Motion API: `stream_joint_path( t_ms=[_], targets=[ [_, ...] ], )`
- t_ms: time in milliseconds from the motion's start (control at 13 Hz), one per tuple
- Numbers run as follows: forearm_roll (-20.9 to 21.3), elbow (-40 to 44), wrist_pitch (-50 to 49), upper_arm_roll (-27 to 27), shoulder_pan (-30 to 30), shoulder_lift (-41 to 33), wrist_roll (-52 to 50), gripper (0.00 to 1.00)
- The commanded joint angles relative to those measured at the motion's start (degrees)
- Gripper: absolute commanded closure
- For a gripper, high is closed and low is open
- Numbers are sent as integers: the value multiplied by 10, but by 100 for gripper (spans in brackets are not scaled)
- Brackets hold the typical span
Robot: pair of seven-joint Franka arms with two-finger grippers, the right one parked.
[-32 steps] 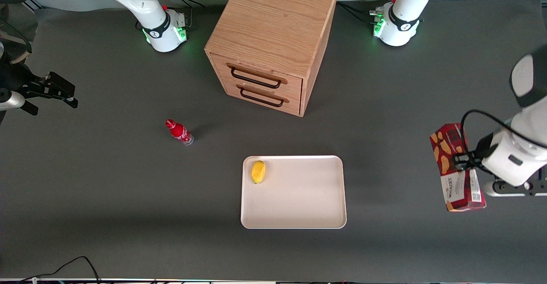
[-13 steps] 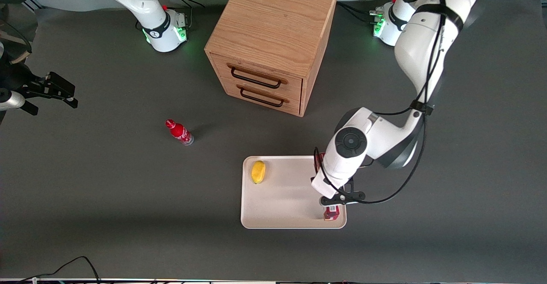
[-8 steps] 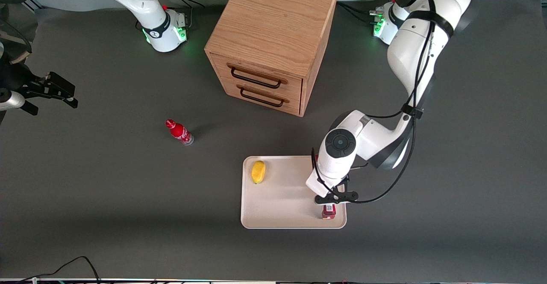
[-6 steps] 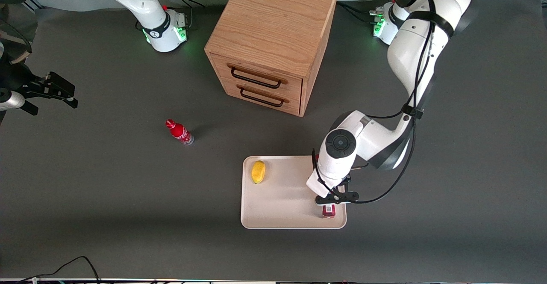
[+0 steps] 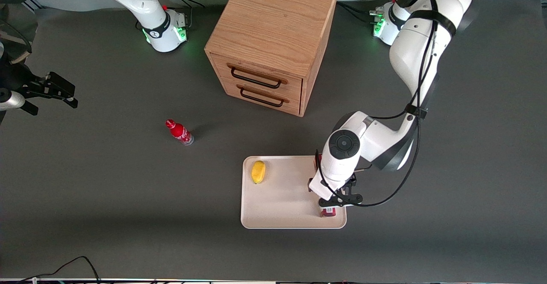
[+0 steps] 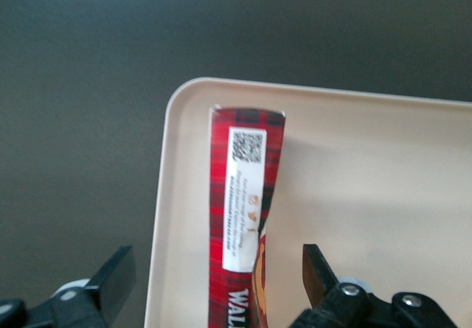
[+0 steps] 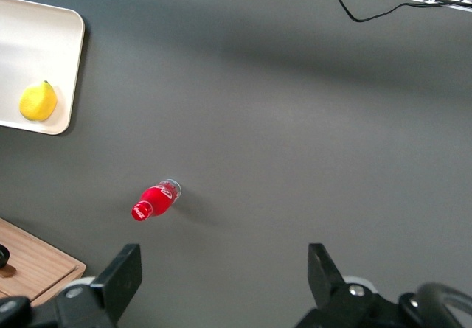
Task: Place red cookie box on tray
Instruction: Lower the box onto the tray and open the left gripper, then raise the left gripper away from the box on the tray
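Note:
The red cookie box lies on the cream-white tray, along the tray's edge toward the working arm's end. My left gripper hovers over it, open, one finger on each side of the box and both clear of it. In the front view the hand covers most of the box, and only its red end shows near the tray's corner closest to the camera. The tray's bare middle is in plain sight.
A yellow lemon lies on the tray at its corner toward the parked arm. A small red bottle lies on the dark table, farther toward the parked arm. The wooden drawer cabinet stands farther from the camera than the tray.
The arm carried the box from the working arm's end of the table onto the tray and let go of it. Over the last half second the hand shifted slightly.

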Motion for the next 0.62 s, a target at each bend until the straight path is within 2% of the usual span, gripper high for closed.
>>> stream_joint_path(
  t_ms=[0,231,538],
  targets=[
    [-1,1,-60,-2,13,-50,-2,0],
    [-46,-2,-113,-6,34,-112,21,0],
    [-124,-1,-220,-6,85,-194,138,0]
  ],
)
